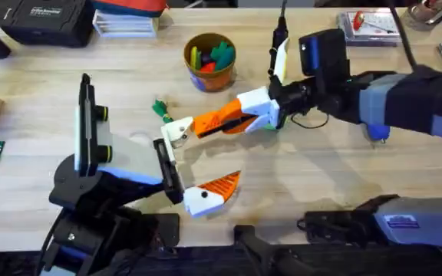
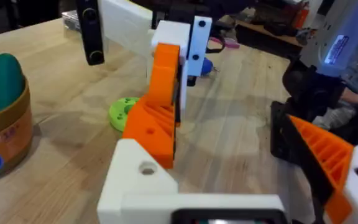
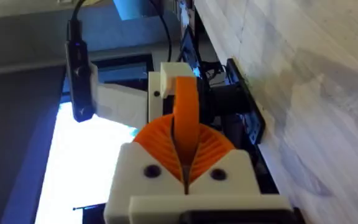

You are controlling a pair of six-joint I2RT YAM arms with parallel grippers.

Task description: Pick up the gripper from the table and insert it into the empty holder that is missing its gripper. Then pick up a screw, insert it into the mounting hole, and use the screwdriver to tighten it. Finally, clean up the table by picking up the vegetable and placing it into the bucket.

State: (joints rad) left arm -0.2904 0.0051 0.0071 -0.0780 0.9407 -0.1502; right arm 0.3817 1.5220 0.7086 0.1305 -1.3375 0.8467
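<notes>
**Step 1: seating the fingertip**

Overhead: my right gripper (image 1: 229, 123), closed on the orange ribbed plastic fingertip (image 1: 215, 123), presses it at the left arm's white holder block (image 1: 176, 132).

Left wrist: left gripper (image 2: 253, 180) open, empty.

Right wrist: fingertip (image 3: 185, 115) pinched between pads. Next: push home, then the screw.

Right gripper (image 1: 232, 120) clamps the orange gripper (image 1: 215, 122), tip at the holder (image 1: 176, 132). Vegetable (image 1: 160, 108) just beyond; bucket (image 1: 210, 73) farther off.
</notes>
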